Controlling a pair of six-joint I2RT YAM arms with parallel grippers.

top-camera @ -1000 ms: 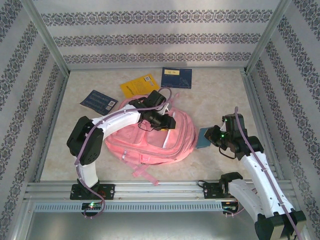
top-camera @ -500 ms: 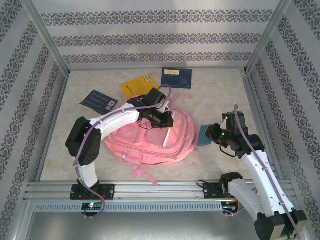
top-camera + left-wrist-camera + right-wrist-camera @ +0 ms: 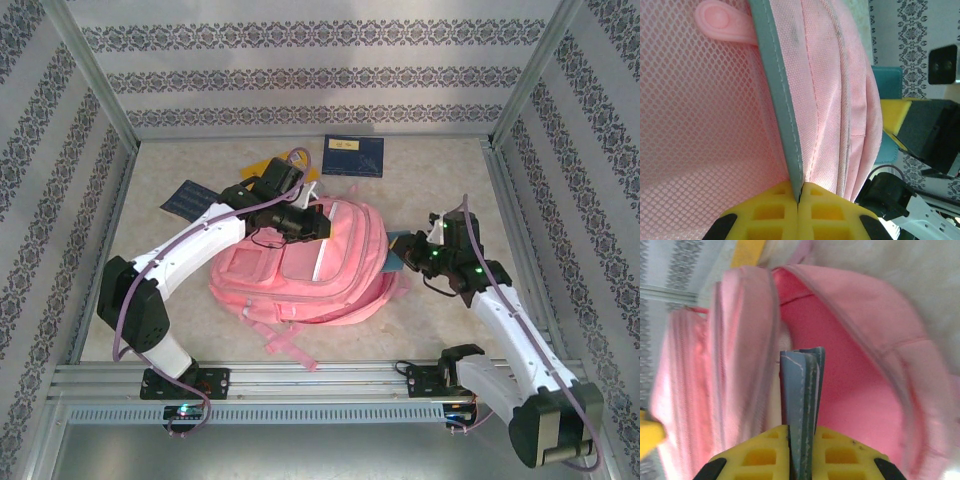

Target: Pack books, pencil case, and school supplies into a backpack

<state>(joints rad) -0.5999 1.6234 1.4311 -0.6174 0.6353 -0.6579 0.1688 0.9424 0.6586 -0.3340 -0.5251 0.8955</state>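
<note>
arms white, joints black | cables lilac | left claw pads yellow

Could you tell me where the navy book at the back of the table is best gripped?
Probably its near right corner, coming from the right: the navy book lies flat and thin, and that corner sits clear of the backpack.

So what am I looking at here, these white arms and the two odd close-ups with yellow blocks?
Two robot arms stand at the near edge of a table. The wide picture looks down from above; each close-up comes from a camera on one wrist. The yellow blocks are fingers. The left pincer pinches the grey trim of the pink backpack. The right pincer grips a teal book edge-on at the open mouth. Beyond lie a navy book, a yellow book and a patterned blue book.
</note>
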